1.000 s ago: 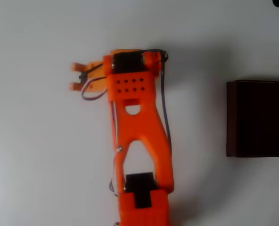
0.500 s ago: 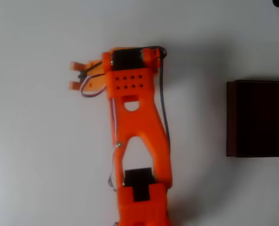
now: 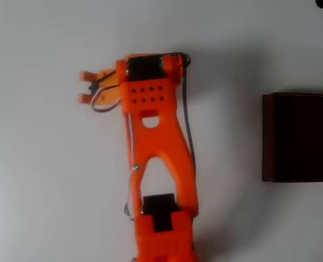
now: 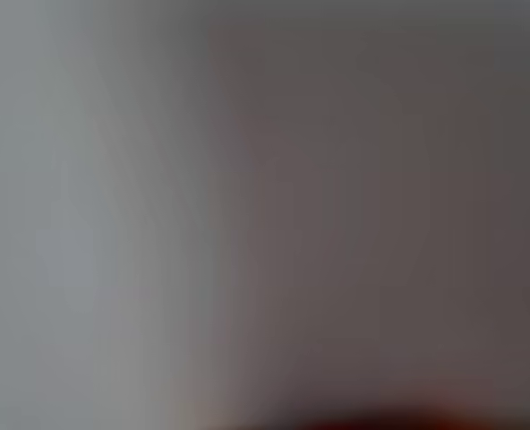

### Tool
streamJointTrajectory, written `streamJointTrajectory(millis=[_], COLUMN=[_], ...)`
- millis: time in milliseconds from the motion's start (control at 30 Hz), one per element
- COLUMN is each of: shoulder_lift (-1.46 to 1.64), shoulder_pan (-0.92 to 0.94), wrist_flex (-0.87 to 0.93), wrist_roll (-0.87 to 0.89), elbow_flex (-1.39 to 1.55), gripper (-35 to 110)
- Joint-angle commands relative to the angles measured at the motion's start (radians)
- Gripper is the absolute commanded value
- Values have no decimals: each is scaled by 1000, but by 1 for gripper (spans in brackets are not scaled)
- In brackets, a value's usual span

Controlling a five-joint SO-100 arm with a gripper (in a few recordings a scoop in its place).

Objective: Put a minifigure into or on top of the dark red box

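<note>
Orange plastic fills the middle of the overhead view: the arm rises from the bottom edge and bends toward the upper left of the frame, where the wrist camera's mount ends in two short prongs; the gripper points straight down, hidden under the arm, and the pincer is closing and nearly shut, grasping nothing that can be made out. Against the pictures from a second and half a second ago, the whole upper arm and its prongs have crept a little further toward the left of the frame, and the pincer has closed further. The dark red box sits unmoved at the right edge, well apart from the gripper, its interior too dark to read. The minifigure cannot be picked out on the pale table; it may lie under the arm or the prongs, but that is a guess. The wrist view is a grey-brown blur with a reddish smear along its bottom edge, too soft to name. Judging by the leftward drift away from the box, the arm seems to be reaching for the figure, so the placing has not yet begun
</note>
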Motion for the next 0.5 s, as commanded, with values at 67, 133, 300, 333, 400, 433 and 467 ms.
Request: streamJointTrajectory(millis=[67, 133, 300, 333, 400, 433, 467], shoulder_lift=[12, 12, 32, 41, 66, 87, 109], shoulder_pan=[-14, -12, -14, -12, -3, 3, 11], wrist_flex=[26, 31, 54, 60, 80, 89, 97], wrist_roll=[5, 5, 0, -2, -2, -3, -5], elbow_flex=[-25, -26, -26, -26, -25, -20, -15], gripper=[2, 1, 0, 0, 0, 0, 0])
